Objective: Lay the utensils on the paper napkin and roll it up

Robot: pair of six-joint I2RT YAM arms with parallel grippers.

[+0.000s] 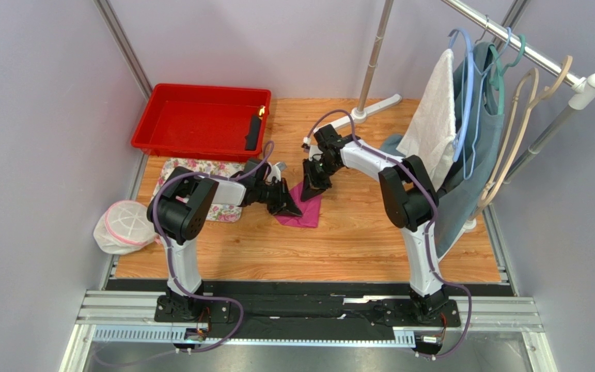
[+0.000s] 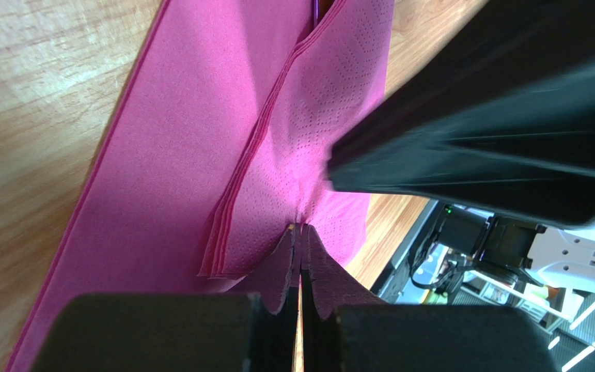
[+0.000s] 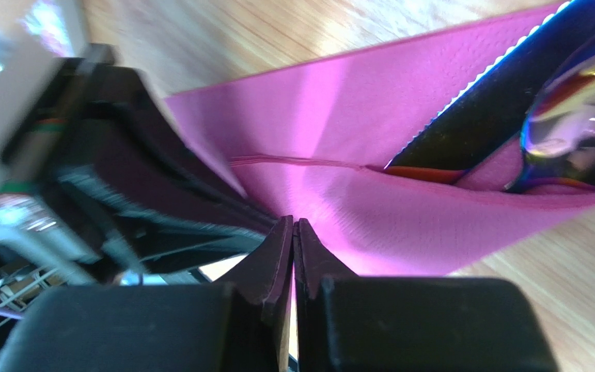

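Wood-plank table (image 1: 370, 232). A red tray (image 1: 192, 153) sits at the far left corner, with a floral cloth (image 1: 192, 167) just in front of it. The pink napkin (image 1: 304, 213) lies around the middle, partly folded over. There's a white rack foot (image 1: 378, 105) at the far edge.

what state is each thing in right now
napkin: partly folded over, pinched in two spots
utensils: tucked in the fold
left fingers: shut on napkin
right fingers: shut on napkin
tray: upright, black item inside
towel: hanging
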